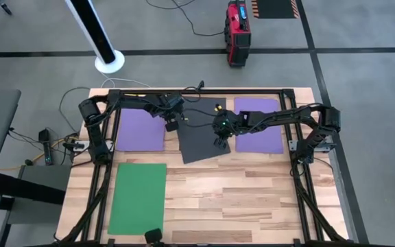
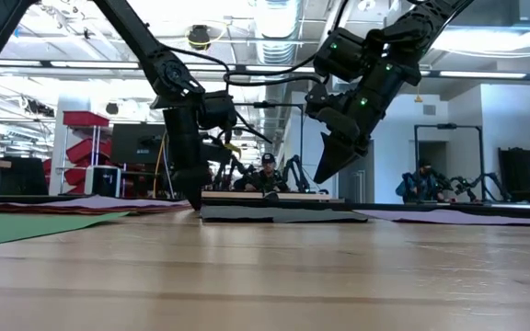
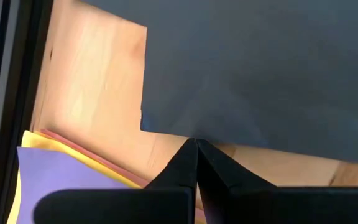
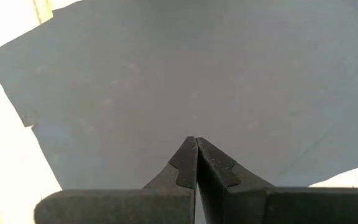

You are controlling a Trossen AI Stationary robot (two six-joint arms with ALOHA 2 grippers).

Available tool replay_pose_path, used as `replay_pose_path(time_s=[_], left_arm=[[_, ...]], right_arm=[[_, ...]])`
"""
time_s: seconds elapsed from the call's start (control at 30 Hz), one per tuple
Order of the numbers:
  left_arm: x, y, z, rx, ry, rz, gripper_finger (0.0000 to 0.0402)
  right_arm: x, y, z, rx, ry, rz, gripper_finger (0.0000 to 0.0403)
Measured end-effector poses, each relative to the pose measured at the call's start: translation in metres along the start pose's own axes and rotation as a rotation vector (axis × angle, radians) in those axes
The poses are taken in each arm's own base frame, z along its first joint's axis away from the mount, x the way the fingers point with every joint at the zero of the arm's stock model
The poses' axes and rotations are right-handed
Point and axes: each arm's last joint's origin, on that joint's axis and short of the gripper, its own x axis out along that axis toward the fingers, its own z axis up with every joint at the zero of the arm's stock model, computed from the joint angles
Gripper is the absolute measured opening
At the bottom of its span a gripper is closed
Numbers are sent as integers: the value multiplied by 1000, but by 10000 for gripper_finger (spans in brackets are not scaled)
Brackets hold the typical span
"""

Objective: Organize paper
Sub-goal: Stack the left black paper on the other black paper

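Lying askew between 2 pressed-together grippers — left gripper [image 1: 172, 126] touching its corner, right gripper [image 1: 220, 142] hovering above — is the dark grey sheet [image 1: 201, 140].

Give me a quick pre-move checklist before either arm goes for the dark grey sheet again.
1. Left gripper empty: ok, fingers shut with nothing between them, at the edge of the dark grey sheet.
2. Right gripper clear of the paper: ok, shut and raised above the dark grey sheet in the low view.
3. Dark grey sheet squared with the others: not ok, it lies skewed between the two purple sheets.
4. Dark grey sheet flat: ok.
5. Left purple sheet pile tidy: not ok, yellow and pink edges stick out beneath it.
6. Green sheet undisturbed: ok, flat, apart from both arms.
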Motion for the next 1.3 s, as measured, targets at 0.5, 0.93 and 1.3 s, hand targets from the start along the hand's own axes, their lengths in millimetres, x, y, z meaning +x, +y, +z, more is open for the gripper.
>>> replay_pose_path(time_s=[0.5, 0.93, 1.3], left_arm=[[6, 15, 16, -40, -113, 19, 0], [8, 35, 21, -88, -236, 1, 0], [7, 41, 21, -93, -262, -16, 0]], right_arm=[[-4, 0, 1, 19, -11, -1, 0], [-29, 0, -6, 60, 62, -60, 0], [-30, 27, -11, -13, 70, -8, 0]])
